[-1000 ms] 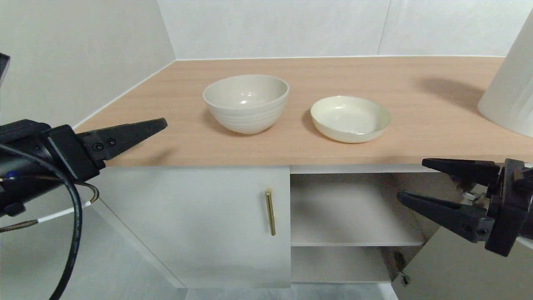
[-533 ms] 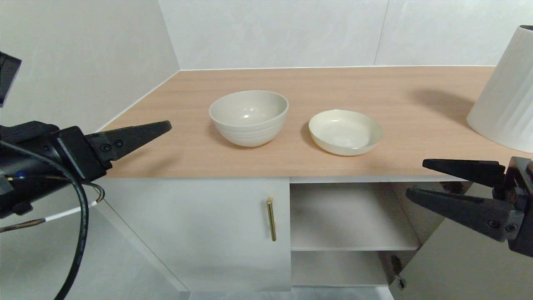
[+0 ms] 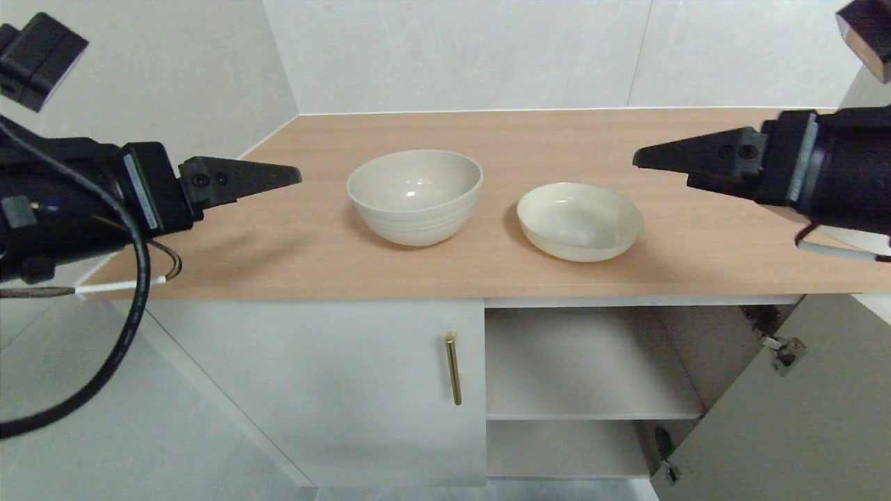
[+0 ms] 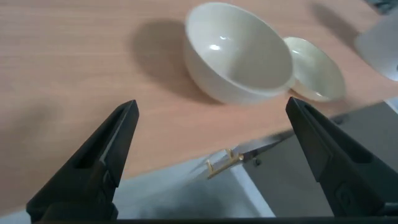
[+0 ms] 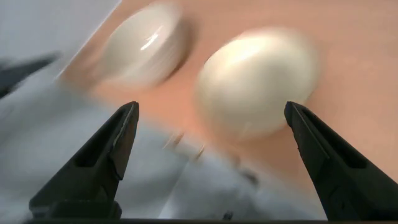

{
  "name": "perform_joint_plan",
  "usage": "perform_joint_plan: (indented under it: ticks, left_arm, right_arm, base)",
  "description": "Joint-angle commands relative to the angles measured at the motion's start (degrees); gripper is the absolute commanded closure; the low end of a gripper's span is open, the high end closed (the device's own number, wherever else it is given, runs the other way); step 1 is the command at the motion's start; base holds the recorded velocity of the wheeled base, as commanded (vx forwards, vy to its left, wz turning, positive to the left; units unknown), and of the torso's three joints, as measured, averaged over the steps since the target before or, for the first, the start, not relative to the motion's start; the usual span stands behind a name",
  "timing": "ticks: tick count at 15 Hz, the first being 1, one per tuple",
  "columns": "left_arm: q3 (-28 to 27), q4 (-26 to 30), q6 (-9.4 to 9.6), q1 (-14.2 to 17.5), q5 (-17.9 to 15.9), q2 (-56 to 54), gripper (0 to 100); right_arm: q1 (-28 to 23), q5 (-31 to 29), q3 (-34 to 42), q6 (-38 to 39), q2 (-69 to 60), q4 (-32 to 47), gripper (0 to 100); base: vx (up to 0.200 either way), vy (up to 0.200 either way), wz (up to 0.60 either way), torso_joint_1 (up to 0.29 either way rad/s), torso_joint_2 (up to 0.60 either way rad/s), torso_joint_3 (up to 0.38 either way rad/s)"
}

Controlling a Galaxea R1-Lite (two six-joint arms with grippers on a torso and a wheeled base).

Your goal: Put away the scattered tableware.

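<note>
Two cream dishes stand on the wooden countertop (image 3: 557, 136): a deep bowl (image 3: 415, 195) on the left and a shallow bowl (image 3: 580, 220) beside it on the right, a small gap between them. My left gripper (image 3: 298, 174) hovers left of the deep bowl, open and holding nothing; the left wrist view shows its gripper (image 4: 211, 104) spread wide, with the deep bowl (image 4: 239, 53) ahead. My right gripper (image 3: 636, 161) hangs above the counter just right of the shallow bowl. Its wrist view shows that gripper (image 5: 210, 107) open, the shallow bowl (image 5: 258, 78) ahead.
Under the counter, the left cabinet door is closed and has a gold handle (image 3: 452, 367). The right compartment stands open, showing a bare shelf (image 3: 592, 407) and its door (image 3: 779, 424) swung out to the right. A tall white ribbed object (image 4: 379, 50) stands at the counter's right end.
My right gripper has risen from in front of the open cabinet to above the counter, right of the shallow bowl. The left gripper has lifted slightly. The bowls have not moved.
</note>
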Motion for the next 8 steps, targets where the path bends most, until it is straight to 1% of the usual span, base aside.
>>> perform_joint_plan:
  ticks: [1,2,3,4,6,7,8]
  left_arm:
    - [-14.2,15.1,-1.77,-1.2,1.2,8.7,0]
    - [-15.6,18.1,-4.85,-1.5,0.9,9.1,0]
    - [-15.9,17.5,-8.1,-1.7,0.7,10.1,0]
    - [-16.3,16.0,-9.16,-2.3,1.2,11.3,0]
    - [-15.7,10.1,-12.41,-4.5,3.8,12.3,0]
    - [-15.7,8.1,-13.02,-5.3,6.2,13.0,0]
    - [-15.6,6.2,-12.85,-6.6,9.4,13.8,0]
  right_arm:
    - [-1.6,-8.0,-12.0,0.6,13.2,6.9,0]
    - [-1.6,-12.6,-12.2,0.9,14.7,7.6,0]
    - [-1.7,-14.9,-11.6,1.4,15.1,7.6,0]
    - [-1.9,-15.1,-10.6,1.4,14.8,7.5,0]
    - [-2.2,-15.0,-9.2,1.2,12.2,7.5,0]
    - [-2.2,-14.9,-8.6,1.2,10.9,7.5,0]
    - [-2.2,-15.0,-8.5,1.3,10.2,7.4,0]
  base:
    - [0.0,0.0,0.0,0.0,0.0,0.0]
    - [0.0,0.0,0.0,0.0,0.0,0.0]
    - [0.0,0.0,0.0,0.0,0.0,0.0]
    - [0.0,0.0,0.0,0.0,0.0,0.0]
    - [0.0,0.0,0.0,0.0,0.0,0.0]
    - [0.0,0.0,0.0,0.0,0.0,0.0]
    - [0.0,0.0,0.0,0.0,0.0,0.0]
